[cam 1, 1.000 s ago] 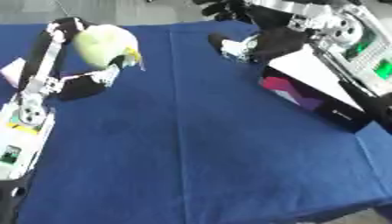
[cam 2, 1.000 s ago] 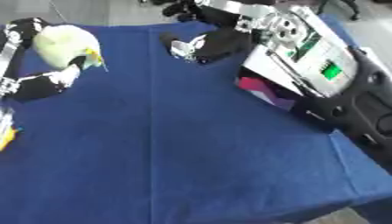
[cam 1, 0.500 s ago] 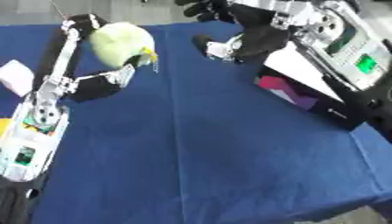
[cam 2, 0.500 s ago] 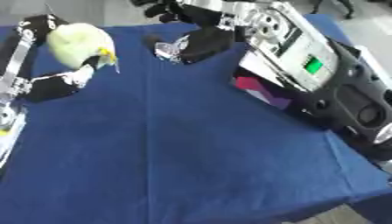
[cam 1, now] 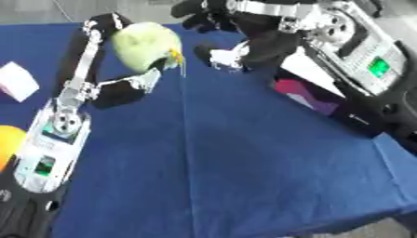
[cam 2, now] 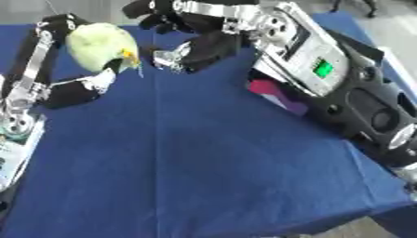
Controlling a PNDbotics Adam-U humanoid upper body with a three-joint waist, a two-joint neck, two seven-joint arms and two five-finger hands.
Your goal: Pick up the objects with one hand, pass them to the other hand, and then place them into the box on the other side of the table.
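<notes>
No readable text anywhere. Green lit display (cam 1: 379, 68) on right arm housing — characters too blurred, maybe digits, cannot tell. Small green panel (cam 1: 45, 164) on left arm housing — marks illegible. Magenta item (cam 1: 299, 93) near right arm, white block (cam 1: 17, 81) at left edge — no legible print.

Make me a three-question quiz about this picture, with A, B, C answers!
1. Where is the green ball?
A. in the left robot hand
B. in the box
C. on the floor

2. What colour is the cloth?
A. red
B. blue
C. white

3. Is the right robot hand holding anything?
A. a cup
B. the ball
C. nothing

Answers:
1 A: the left robot hand holds the green ball up.
2 B: the cloth is blue.
3 C: the right robot hand hangs beside the ball, holding nothing.
</notes>
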